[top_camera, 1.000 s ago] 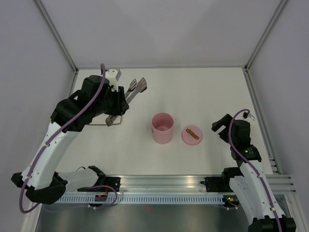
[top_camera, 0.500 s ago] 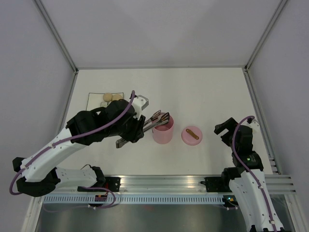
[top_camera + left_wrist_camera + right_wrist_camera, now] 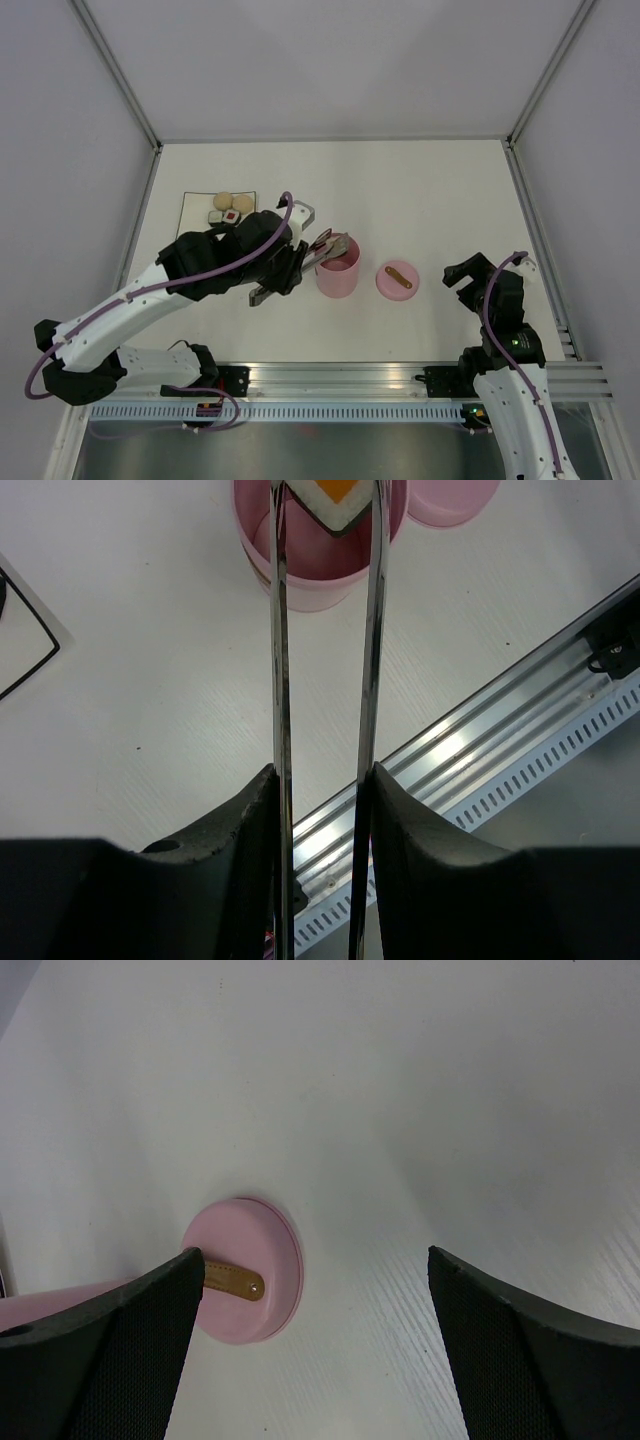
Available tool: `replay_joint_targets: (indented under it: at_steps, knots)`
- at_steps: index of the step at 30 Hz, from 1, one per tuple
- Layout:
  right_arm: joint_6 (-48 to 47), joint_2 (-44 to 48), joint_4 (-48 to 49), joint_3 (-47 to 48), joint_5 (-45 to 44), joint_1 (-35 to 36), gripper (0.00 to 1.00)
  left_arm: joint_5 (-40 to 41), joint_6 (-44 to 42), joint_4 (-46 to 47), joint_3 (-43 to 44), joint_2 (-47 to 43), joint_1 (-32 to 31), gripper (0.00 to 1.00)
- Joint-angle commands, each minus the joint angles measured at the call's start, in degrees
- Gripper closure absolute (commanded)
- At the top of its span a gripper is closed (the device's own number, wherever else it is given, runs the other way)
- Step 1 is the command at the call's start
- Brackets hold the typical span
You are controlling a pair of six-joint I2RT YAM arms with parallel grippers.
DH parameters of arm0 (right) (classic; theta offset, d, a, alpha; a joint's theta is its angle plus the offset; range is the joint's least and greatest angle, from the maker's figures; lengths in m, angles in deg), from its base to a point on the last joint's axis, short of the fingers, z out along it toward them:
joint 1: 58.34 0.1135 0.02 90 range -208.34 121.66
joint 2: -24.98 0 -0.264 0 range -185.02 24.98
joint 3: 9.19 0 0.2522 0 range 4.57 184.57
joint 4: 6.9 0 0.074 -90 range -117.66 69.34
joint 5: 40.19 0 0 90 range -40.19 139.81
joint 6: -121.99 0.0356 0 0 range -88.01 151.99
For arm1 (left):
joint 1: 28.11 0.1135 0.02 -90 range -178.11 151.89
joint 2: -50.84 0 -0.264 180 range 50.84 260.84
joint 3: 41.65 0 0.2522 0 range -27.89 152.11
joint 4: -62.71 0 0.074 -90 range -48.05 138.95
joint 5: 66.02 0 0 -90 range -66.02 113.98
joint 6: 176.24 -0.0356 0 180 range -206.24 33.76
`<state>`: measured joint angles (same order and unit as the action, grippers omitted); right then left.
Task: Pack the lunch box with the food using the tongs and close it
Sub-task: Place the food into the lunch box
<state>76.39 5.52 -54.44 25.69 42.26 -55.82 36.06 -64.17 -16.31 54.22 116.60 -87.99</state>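
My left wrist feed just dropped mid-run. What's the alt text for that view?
The left gripper clamps a pair of metal tongs, whose two arms run up the frame and pinch a piece of food over the open pink cup. The pink lid shows at top right beside the cup, and a metal rail crosses the lower right.

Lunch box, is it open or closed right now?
Open. The lunch box stands upright with its mouth uncovered, and its lid lies flat beside it, not touching.
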Motion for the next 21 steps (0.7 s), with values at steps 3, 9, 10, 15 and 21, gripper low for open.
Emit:
replay_joint_targets:
  at_steps: [3, 9, 10, 15, 21]
  knots:
    - [0.2, -0.4, 0.1, -0.5, 1.6, 0.2, 0.02, 1.5, 2.8, 4.3, -2.2, -0.3, -0.3, 0.58]
    - [0.1, 0.1, 0.5, -1.2, 1.8, 0.1, 0.02, 4.1, 3.1, 4.9, -2.2, 0.3, -0.3, 0.53]
    - [0.2, 0.2, 0.4, -1.3, 2.0, 0.1, 0.02, 4.3, 3.2, 5.0, -2.2, 0.4, -0.3, 0.53]
    - [0.2, 1.6, 0.0, -1.9, 2.6, 0.2, 0.02, 4.2, 2.9, 5.6, -2.4, 1.4, -0.3, 0.47]
    - [0.4, 2.6, 0.2, -2.1, 2.4, 0.2, 0.02, 4.0, 2.6, 5.5, -2.6, 2.0, -0.3, 0.43]
